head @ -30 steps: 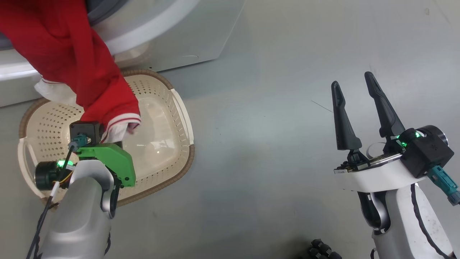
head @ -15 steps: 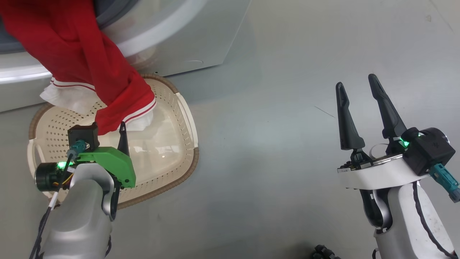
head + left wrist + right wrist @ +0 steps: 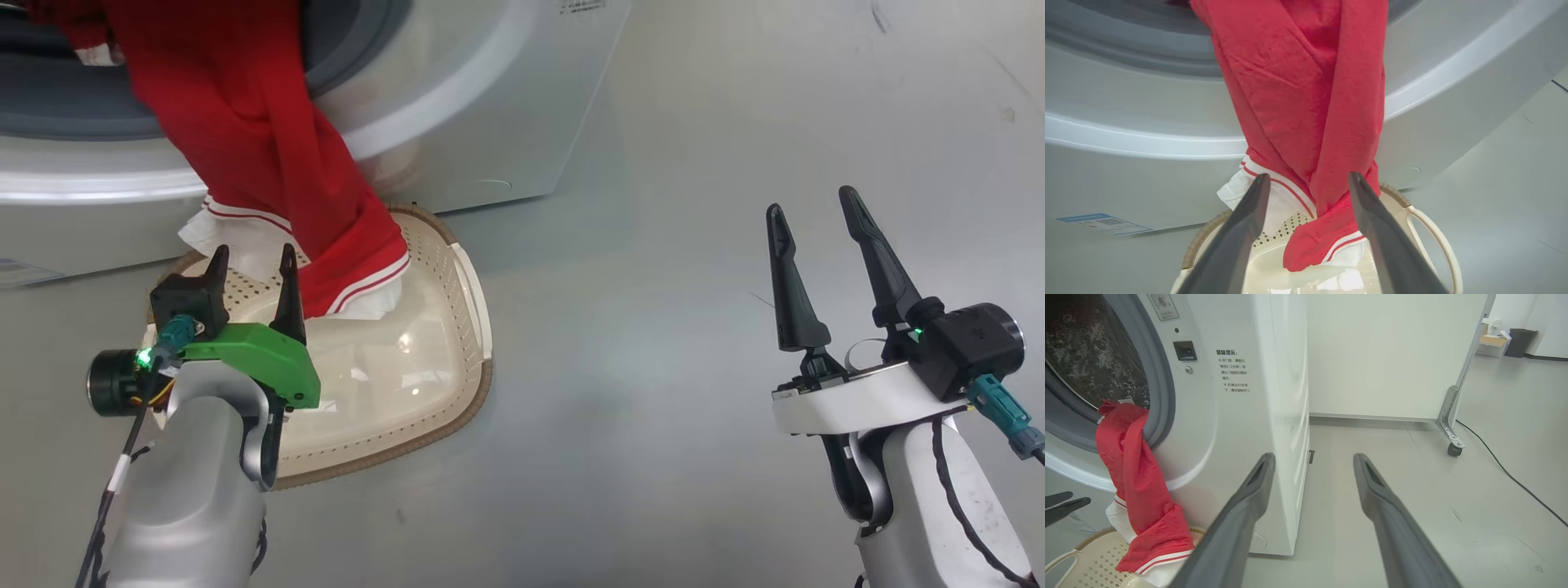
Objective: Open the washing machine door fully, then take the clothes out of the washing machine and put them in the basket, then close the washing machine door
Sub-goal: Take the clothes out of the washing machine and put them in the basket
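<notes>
The long red garment with white-striped cuffs (image 3: 269, 147) hangs from the mouth of the big white front-loading washing machine (image 3: 506, 98), its cuff down in the cream perforated plastic basket (image 3: 455, 314). The left gripper (image 3: 253, 251) stands wide open and empty beside that cuff; the right gripper (image 3: 811, 202), also open, idles well apart. A good next grasp would be higher up the cloth, drawing it outward clear of the grey rubber gasket (image 3: 1165, 388). A second ago the left fingers pinched the cuff.

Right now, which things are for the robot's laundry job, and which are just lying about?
For the job:
washing machine
red clothes, hanging down into the basket
left claw, open

Just lying about:
black cable on the floor
white wheeled panel
dark bin
cardboard box
</notes>
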